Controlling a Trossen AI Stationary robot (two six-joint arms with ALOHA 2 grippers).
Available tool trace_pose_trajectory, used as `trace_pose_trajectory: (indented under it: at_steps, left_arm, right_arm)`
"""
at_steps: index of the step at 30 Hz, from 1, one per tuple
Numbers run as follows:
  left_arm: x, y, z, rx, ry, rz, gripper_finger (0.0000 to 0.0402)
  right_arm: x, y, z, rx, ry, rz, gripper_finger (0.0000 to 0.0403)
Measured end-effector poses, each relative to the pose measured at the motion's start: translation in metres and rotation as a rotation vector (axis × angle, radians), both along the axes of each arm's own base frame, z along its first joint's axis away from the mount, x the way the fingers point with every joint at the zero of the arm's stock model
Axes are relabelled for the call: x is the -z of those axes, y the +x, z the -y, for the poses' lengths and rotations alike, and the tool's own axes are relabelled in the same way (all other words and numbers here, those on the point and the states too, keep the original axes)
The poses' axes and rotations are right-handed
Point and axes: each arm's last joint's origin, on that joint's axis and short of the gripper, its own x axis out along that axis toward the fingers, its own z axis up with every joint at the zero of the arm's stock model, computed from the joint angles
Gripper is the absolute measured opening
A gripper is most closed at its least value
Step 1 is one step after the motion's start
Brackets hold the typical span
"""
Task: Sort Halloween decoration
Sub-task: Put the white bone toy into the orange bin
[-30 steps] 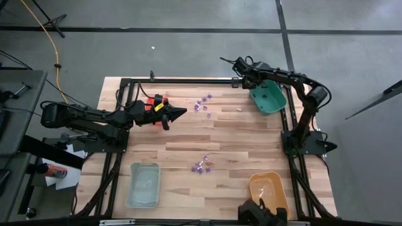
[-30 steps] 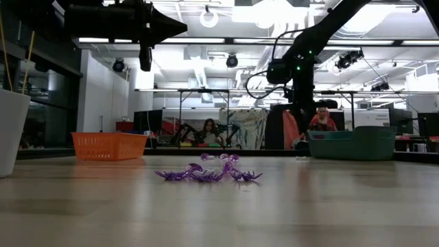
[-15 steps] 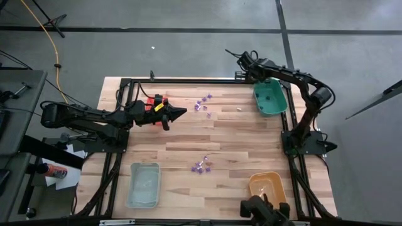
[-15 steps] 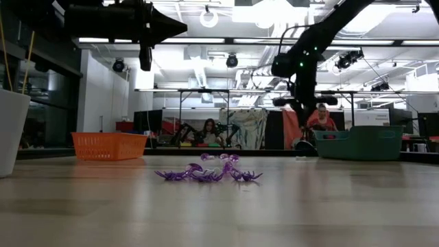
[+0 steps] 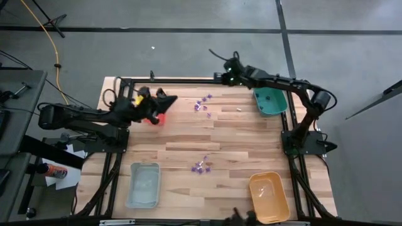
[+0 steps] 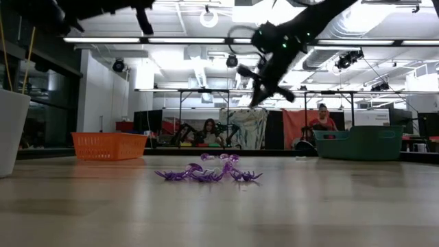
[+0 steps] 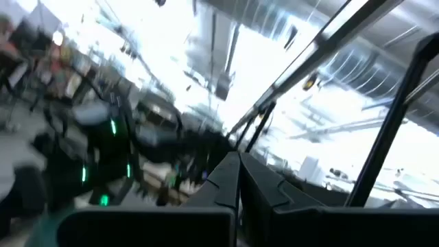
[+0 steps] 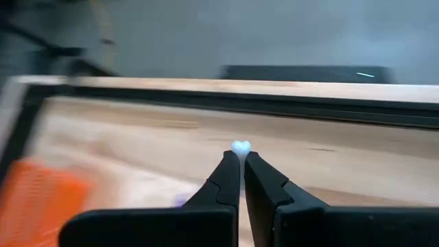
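While unlabelled, purple decoration pieces (image 5: 201, 166) midtable

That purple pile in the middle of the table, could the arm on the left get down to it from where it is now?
Probably yes. The purple pile lies on bare wood with nothing beside it, and the left gripper, shut, hangs over the table's far part with only open tabletop between them.
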Motion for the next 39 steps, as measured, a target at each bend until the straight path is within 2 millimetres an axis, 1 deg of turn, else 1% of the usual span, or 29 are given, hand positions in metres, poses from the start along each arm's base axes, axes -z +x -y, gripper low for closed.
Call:
trace_pose_trajectory:
  at_steps: [4, 7, 10, 13, 18, 21, 24, 26, 30, 33, 36, 39]
  left_arm:
    - [-0.028, -0.009, -0.002, -0.034, 0.045, 0.088, 0.0]
    - [-0.042, -0.011, -0.003, -0.047, 0.059, 0.127, 0.0]
    - [-0.054, -0.012, -0.003, -0.047, 0.066, 0.165, 0.0]
    - [-0.061, -0.012, -0.003, -0.046, 0.07, 0.184, 0.0]
    - [-0.061, -0.012, -0.002, -0.026, 0.083, 0.182, 0.0]
    - [-0.061, -0.011, -0.002, -0.023, 0.083, 0.177, 0.0]
    - [-0.059, -0.01, -0.002, -0.021, 0.077, 0.157, 0.0]
    - [-0.059, -0.01, -0.002, -0.021, 0.077, 0.158, 0.0]
    - [-0.059, -0.01, -0.002, -0.021, 0.077, 0.158, 0.0]
    - [-0.059, -0.01, -0.002, -0.013, 0.064, 0.161, 0.0]
    - [-0.059, -0.01, -0.002, -0.011, 0.062, 0.161, 0.0]
    - [-0.059, -0.01, -0.002, -0.011, 0.062, 0.16, 0.0]
  right_arm:
    - [-0.008, 0.027, -0.023, -0.055, -0.044, 0.152, 0.0]
    - [-0.003, 0.048, -0.039, -0.094, -0.033, 0.239, 0.0]
    - [0.01, 0.068, -0.054, -0.145, 0.002, 0.301, 0.0]
    - [0.029, 0.087, -0.07, -0.186, 0.048, 0.34, 0.0]
    - [0.057, 0.112, -0.091, -0.21, 0.108, 0.431, 0.0]
    - [0.071, 0.121, -0.1, -0.224, 0.144, 0.469, 0.0]
    - [0.077, 0.133, -0.104, -0.245, 0.166, 0.482, 0.0]
    - [0.076, 0.147, -0.106, -0.281, 0.168, 0.496, 0.0]
    - [0.067, 0.183, -0.104, -0.375, 0.139, 0.476, 0.0]
    - [0.067, 0.208, -0.1, -0.441, 0.142, 0.446, 0.0]
    - [0.072, 0.227, -0.096, -0.478, 0.166, 0.391, 0.0]
    - [0.079, 0.24, -0.094, -0.479, 0.186, 0.353, 0.0]
